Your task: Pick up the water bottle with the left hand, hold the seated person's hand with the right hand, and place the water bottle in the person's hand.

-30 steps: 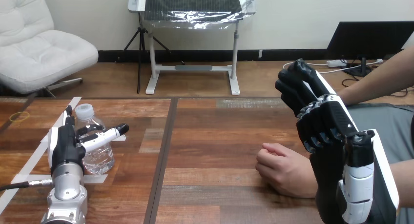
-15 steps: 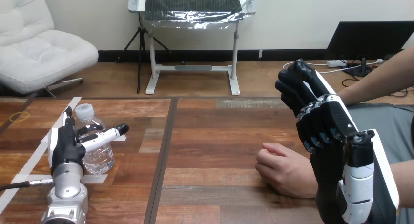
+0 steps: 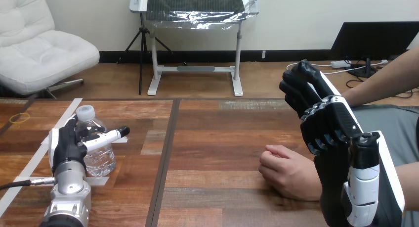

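We see the water bottle [image 3: 101, 158] standing upright on the table [image 3: 222, 138], right against the left hand [image 3: 63, 148], on the side of that hand that faces the table's middle. The left hand sits close up to it, but we cannot tell whether it grips the bottle. Well across from it, the right hand [image 3: 341, 123] is up off the table, its fingers [image 3: 320, 134] spread open, holding nothing. The person's hand [image 3: 289, 172] rests as a loose fist on the table, just below the right hand and toward the left hand. We cannot tell whether the two touch.
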### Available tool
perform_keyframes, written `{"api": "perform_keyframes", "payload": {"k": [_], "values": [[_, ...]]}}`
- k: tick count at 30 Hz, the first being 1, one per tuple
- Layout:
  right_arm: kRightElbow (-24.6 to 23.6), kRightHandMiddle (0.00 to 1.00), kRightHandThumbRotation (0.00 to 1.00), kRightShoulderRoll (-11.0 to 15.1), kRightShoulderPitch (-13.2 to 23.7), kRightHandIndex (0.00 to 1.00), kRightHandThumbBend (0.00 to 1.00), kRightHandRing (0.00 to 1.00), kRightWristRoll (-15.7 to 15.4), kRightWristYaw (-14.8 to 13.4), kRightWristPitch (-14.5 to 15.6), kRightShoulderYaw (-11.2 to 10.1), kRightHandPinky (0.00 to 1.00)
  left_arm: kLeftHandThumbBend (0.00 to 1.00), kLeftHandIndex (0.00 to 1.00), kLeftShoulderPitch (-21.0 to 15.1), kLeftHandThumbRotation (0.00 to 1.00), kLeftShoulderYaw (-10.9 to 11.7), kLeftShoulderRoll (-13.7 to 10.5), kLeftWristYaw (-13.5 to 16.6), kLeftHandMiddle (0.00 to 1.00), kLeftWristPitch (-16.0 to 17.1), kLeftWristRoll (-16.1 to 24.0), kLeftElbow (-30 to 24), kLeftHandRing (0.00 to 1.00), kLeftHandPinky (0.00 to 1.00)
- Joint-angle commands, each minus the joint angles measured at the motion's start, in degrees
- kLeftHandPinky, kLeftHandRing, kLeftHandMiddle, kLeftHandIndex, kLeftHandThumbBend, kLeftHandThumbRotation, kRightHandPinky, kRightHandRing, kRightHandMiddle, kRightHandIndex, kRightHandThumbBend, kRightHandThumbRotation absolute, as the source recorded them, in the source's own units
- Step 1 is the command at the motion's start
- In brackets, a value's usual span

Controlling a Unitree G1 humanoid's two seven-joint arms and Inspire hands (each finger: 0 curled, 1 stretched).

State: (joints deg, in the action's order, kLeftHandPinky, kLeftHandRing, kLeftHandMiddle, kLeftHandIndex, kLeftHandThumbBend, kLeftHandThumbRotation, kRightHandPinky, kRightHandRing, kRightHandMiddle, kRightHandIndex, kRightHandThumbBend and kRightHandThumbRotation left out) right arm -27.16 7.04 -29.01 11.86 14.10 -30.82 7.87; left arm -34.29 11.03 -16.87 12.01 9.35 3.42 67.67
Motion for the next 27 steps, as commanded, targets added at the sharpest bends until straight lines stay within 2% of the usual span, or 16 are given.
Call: {"api": "perform_keyframes", "payload": {"k": [1, 9, 15, 21, 27], "values": [[-2.7, 0.91, 1.00, 0.0, 2.3, 0.91, 0.60, 0.93, 0.8, -0.1, 0.0, -0.8, 0.97, 0.87, 0.72, -4.4, 0.00, -1.1, 0.4, 0.7, 0.67, -0.6, 0.3, -2.7, 0.61, 0.49], [-2.2, 0.90, 1.00, -0.2, 2.6, 0.90, 0.60, 0.92, 0.7, -0.1, -0.7, -0.8, 0.96, 0.79, 0.62, -4.1, 0.00, -1.6, 0.5, 1.1, 0.56, -0.6, 0.2, -3.5, 0.49, 0.39], [-2.5, 0.90, 1.00, -0.1, 2.4, 0.90, 0.60, 0.92, 0.7, -0.1, -0.4, -0.7, 0.96, 0.73, 0.56, -3.6, 0.00, -2.4, 0.5, 1.7, 0.50, -0.2, 0.8, -4.1, 0.43, 0.36], [-2.7, 0.90, 1.00, 0.0, 2.3, 0.90, 0.60, 0.92, 0.7, -0.1, -0.2, -0.8, 0.96, 0.67, 0.50, -3.3, 0.00, -2.6, 0.6, 1.8, 0.46, 0.2, 0.7, -4.8, 0.39, 0.34], [-2.8, 0.90, 1.00, 0.1, 2.2, 0.90, 0.60, 0.92, 0.3, -0.2, -0.2, -0.9, 0.95, 0.67, 0.46, -2.6, 0.00, -3.2, 0.6, 2.2, 0.44, 0.9, 1.3, -5.8, 0.37, 0.32]]}}
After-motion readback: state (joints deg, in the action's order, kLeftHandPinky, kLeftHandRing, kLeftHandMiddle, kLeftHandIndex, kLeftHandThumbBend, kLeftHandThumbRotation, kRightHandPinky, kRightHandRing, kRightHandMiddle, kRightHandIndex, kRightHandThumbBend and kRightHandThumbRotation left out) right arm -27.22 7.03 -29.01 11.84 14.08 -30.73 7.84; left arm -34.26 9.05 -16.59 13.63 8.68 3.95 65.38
